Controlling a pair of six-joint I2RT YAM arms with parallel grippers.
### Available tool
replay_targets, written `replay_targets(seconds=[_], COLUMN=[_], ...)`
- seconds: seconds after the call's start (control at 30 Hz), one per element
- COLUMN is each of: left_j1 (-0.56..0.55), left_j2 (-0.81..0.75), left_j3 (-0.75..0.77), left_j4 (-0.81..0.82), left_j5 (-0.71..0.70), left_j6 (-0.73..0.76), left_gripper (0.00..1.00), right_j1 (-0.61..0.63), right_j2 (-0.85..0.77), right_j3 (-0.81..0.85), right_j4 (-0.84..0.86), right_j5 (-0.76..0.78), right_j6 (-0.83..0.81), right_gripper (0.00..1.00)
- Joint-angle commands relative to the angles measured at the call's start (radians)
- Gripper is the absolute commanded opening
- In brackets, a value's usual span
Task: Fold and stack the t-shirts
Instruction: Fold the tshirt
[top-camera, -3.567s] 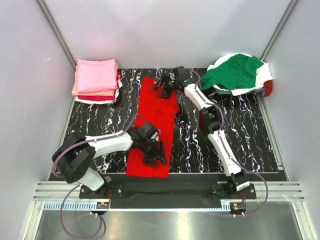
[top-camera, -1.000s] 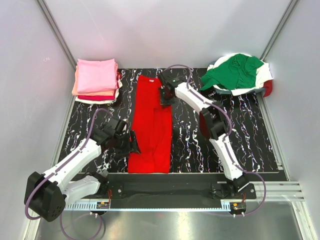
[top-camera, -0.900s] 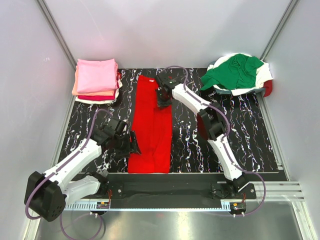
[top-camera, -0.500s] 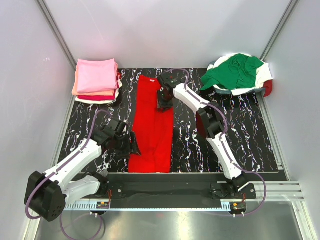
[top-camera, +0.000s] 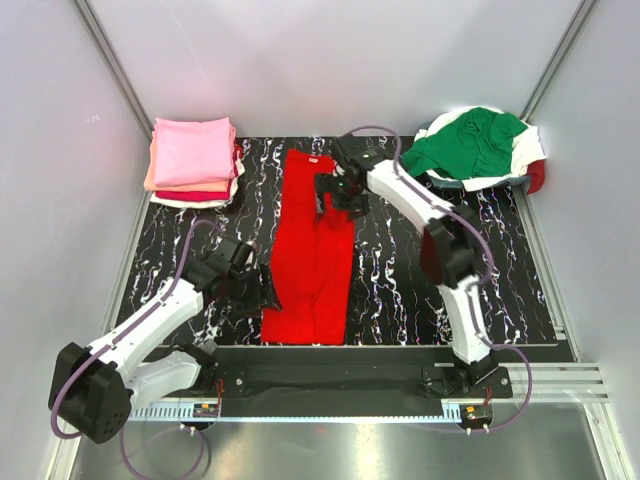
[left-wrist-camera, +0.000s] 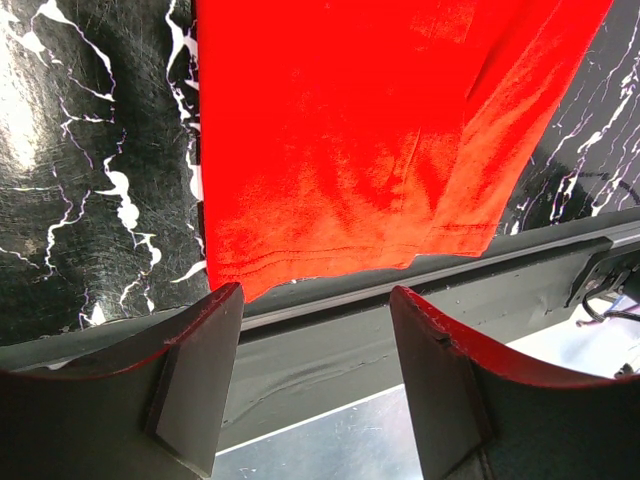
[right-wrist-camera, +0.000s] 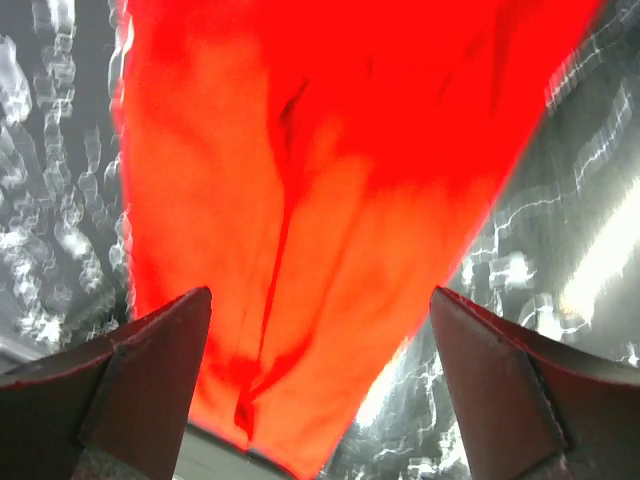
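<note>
Black marbled surface, arms at near edge.

Bright red shirt lies flat mid-surface, folded into a long strip running near to far; likely ready for the crosswise fold.

Far right: green shirt heaped over white in a basket, probably waiting their turn.

Far left: folded stack, pink on top, where finished shirts go.

Right claw hovers over the strip's far part, spread wide, pinching nothing.

Left claw sits just left of the near hem, spread and empty, placed to take that end.
</note>
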Motion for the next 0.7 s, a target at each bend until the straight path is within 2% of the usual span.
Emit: replay_targets(seconds=[0.0,0.03,0.07,0.1,0.17,0.27,0.43,0.67], left_j1=[0.005,0.003,0.005,0.002,-0.003,-0.009,-0.015,-0.032], left_j2=[-0.035,-0.045,-0.050,-0.051,-0.062,-0.070,-0.139,-0.186], left_j3=[0.002,-0.009,-0.023,-0.037,-0.051,-0.074,-0.179,-0.242], left_j4=[0.004,-0.002,-0.004,-0.004,0.007,-0.010,-0.003,0.016], left_j5=[-0.004,-0.008,-0.009,-0.010,-0.007,-0.054,-0.119,-0.208], left_j6=[-0.014,-0.016,-0.022,-0.030,-0.054,-0.111,-0.235,-0.330], left_gripper=[0.66,0.66,0.67,0.66,0.67,0.66,0.64,0.64], right_j1=[-0.008,-0.006,-0.003,0.002,0.053,0.151,0.270,0.341], right_j2=[-0.329,-0.379,-0.429,-0.530,-0.626,-0.764,-0.861,-0.726], right_j3=[-0.258,-0.346,-0.528,-0.619,-0.858,-1.069,-1.232,-1.234], right_j4=[0.019,0.038,0.058,0.119,0.179,0.259,0.403,0.517], right_j5=[0.025,0.017,-0.016,-0.037,-0.063,-0.066,-0.090,-0.100], right_j6=[0.052,0.079,0.113,0.174,0.234,0.363,0.541,0.597], right_gripper=[0.98,0.98,0.98,0.97,0.96,0.93,0.89,0.82])
